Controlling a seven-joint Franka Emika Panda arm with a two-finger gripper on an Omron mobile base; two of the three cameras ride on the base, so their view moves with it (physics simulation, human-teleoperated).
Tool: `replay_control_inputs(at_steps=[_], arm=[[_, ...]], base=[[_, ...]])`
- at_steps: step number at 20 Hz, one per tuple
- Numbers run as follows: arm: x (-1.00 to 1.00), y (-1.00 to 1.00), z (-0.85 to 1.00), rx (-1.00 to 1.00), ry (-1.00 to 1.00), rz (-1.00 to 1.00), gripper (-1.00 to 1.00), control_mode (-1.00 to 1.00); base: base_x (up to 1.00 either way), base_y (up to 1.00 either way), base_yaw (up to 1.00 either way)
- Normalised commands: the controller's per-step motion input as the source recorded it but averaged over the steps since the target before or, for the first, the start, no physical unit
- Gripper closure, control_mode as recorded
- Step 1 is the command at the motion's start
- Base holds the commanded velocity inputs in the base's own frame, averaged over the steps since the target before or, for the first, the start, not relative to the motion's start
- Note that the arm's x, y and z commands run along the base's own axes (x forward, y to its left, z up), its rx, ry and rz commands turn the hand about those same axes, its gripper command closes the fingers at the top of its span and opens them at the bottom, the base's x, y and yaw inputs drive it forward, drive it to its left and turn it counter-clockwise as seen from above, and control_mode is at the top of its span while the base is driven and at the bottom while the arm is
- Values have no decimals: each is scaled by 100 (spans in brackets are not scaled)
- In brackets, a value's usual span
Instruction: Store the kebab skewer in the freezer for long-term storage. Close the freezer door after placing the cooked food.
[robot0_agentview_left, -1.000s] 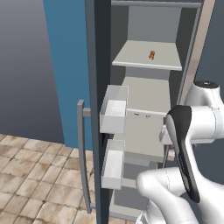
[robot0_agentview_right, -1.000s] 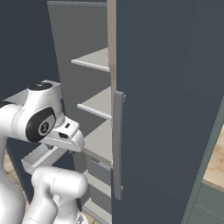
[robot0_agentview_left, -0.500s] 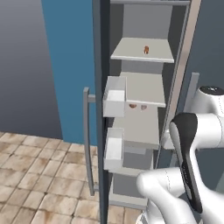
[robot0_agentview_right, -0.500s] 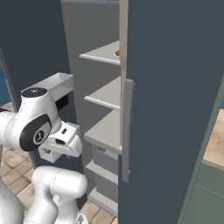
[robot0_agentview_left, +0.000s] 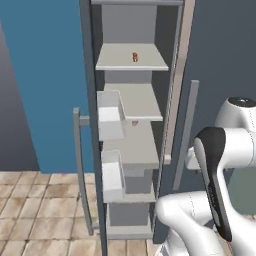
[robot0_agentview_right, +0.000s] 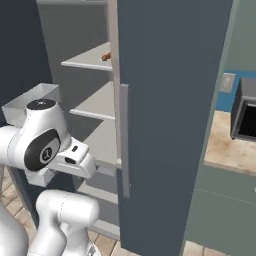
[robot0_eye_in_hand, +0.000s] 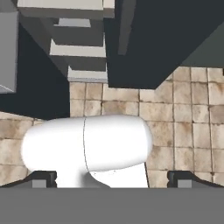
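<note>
Freezer door (robot0_agentview_left: 89, 125) stands open; skewer (robot0_agentview_left: 134, 57) tiny on upper shelf (robot0_agentview_left: 115, 62), half hidden in right view. Hand (robot0_eye_in_hand: 112, 178) fingers wide apart, empty.

The freezer (robot0_agentview_left: 135, 125) stands open, its shelves stacked one above another. The cooked food (robot0_agentview_left: 134, 57) lies on an upper shelf, near the middle. The freezer door (robot0_agentview_left: 92, 150) swings out to the left of the compartment, its bins facing the shelves and its handle (robot0_agentview_left: 79, 170) on the outer side. The neighbouring door (robot0_agentview_right: 170, 120) stands to the right, with the table (robot0_agentview_right: 227, 147) further right.
</note>
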Motion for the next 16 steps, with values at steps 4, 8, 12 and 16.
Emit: replay_control_inputs(at_steps=[4,8,12,16], arm=[[0,0,0,0,0,0,-100,100],[0,0,0,0,0,0,-100,100],[0,0,0,0,0,0,-100,100],[0,0,0,0,0,0,-100,100]], base=[[-17,26,-39],[-33,26,-31],[-47,38,-22],[-39,39,-14]])
